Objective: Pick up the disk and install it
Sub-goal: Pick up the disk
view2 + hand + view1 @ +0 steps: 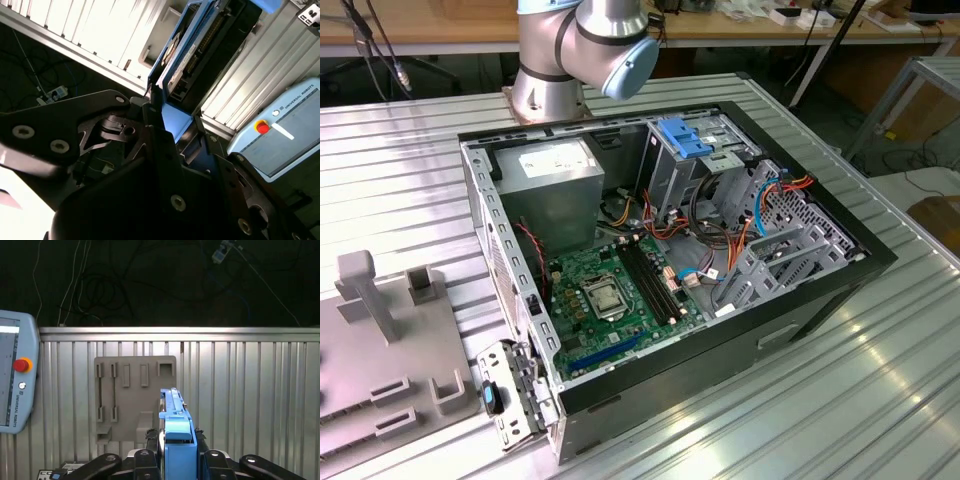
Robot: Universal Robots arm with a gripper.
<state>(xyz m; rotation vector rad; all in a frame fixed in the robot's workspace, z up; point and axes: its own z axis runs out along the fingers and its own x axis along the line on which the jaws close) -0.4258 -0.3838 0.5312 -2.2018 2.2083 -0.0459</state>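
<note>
**A:** Where is the disk point(176, 442)?

**B:** Up off the bench point(250, 390), standing on edge. In the first wrist view its bright blue carrier frame faces the camera.

**A:** And the fingers point(201, 441)?

**B:** They pinch the disk from both sides, one dark finger against each flank of the frame. The second wrist view shows the same grip from the side, with the disk's dark body and connector edge sticking out past them.

**A:** What lies nearest?

**B:** Beyond the disk, a grey slotted holder plate point(135, 390) lies flat on the ribbed metal bench. A teach pendant point(15, 375) with a red button sits at the bench's edge.

**A:** The computer?

**B:** In the exterior view, the open computer case point(800, 300) lies on its side in the middle of the bench, its green motherboard point(610, 290) exposed. A blue latch piece point(685, 135) sits on top of the grey drive cage point(670, 175). The arm's base point(548, 90) stands at the bench's far edge, behind the case
</note>
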